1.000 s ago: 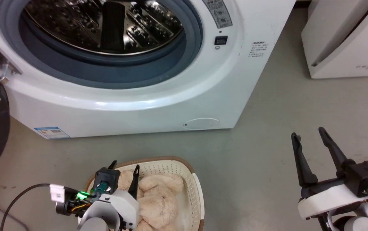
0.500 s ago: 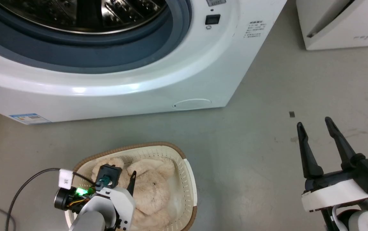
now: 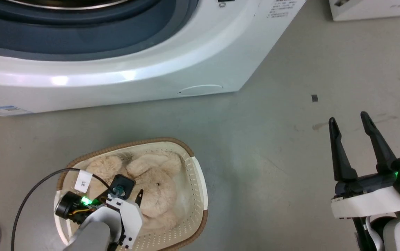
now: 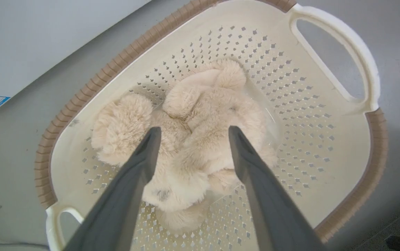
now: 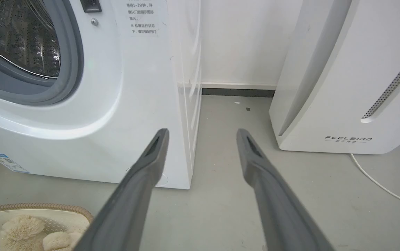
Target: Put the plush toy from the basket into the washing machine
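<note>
Dipped left hand [image 4: 193,130] deeper into basket [image 4: 325,146] than a second ago, spread wide astride the plush toy [image 4: 200,104] lying inside, gripping nothing; right hand [image 3: 347,117] also spread, empty, near washing machine [image 3: 151,76].

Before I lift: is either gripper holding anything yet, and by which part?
Nothing is held. The left gripper hangs open above the plush toy in the basket; the right gripper is open over the floor.
</note>
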Tool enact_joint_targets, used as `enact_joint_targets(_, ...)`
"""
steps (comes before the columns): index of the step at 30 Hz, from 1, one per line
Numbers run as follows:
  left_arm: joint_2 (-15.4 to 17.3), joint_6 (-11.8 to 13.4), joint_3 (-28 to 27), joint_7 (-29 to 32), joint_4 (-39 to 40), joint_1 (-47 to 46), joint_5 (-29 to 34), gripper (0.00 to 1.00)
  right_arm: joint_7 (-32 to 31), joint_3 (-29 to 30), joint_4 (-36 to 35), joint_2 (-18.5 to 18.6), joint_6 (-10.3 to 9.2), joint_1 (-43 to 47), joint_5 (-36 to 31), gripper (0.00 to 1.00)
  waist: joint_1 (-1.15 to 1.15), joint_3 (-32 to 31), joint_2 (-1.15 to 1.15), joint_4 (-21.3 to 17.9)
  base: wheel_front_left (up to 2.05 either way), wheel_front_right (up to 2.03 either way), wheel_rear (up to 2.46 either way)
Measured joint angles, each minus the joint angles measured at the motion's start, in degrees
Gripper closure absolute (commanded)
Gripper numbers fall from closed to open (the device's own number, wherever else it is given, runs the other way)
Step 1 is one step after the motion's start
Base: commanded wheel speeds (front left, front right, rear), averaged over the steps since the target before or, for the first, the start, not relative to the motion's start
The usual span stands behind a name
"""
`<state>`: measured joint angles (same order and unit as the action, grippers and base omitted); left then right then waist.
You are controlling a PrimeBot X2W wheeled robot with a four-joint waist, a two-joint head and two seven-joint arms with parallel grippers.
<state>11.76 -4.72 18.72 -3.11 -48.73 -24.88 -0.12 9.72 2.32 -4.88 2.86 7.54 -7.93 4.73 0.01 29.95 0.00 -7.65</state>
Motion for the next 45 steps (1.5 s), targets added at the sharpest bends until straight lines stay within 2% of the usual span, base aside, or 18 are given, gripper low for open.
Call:
enact_joint_targets(12, 2.4, -0.6, 7.8, 1.5, -7.1, -6.7, 1.6, 0.0, 1.4, 0.8, -1.4, 0.0, 0.0, -2.1, 0.9, 0.0, 0.0, 6.5, 0.0, -1.4, 0.0, 0.0, 0.0)
enact_joint_targets(22, 3.4, -1.5, 12.0, 1.5, -12.8, -13.0, 2.0, 0.0, 2.6, 1.8, -2.8, 0.0, 0.0, -3.7, 2.4, 0.0, 0.0, 12.6, 0.0, -2.2, 0.0, 0.0, 0.0)
enact_joint_targets(36, 3.6, -1.5, 16.4, 0.2, -20.6, -20.2, 1.0, 0.0, 4.2, 3.1, -4.6, 0.0, 0.0, -5.7, 4.1, 0.0, 0.0, 21.0, 0.0, -2.8, 0.0, 0.0, 0.0)
enact_joint_targets(37, 3.6, -1.4, 16.9, 0.2, -21.2, -20.7, 1.0, 0.19, 4.4, 3.2, -4.6, 0.0, 0.0, -5.7, 4.4, 0.0, 0.0, 21.4, 0.0, -2.9, 0.0, 0.0, 0.0)
enact_joint_targets(38, 3.5, -1.5, 17.2, 0.2, -21.7, -21.0, 0.8, 1.0, 4.5, 3.2, -4.6, 0.0, 0.0, -5.7, 4.4, 0.0, 0.0, 21.8, 0.0, -2.9, 0.0, 0.0, 0.0)
enact_joint_targets(45, 3.4, -1.4, 17.6, -1.8, -24.8, -20.9, -1.6, 1.0, 5.0, 2.8, -4.1, 0.0, 0.0, -5.8, 4.9, 0.0, 0.0, 21.0, 0.0, -3.5, 0.0, 0.0, 0.0)
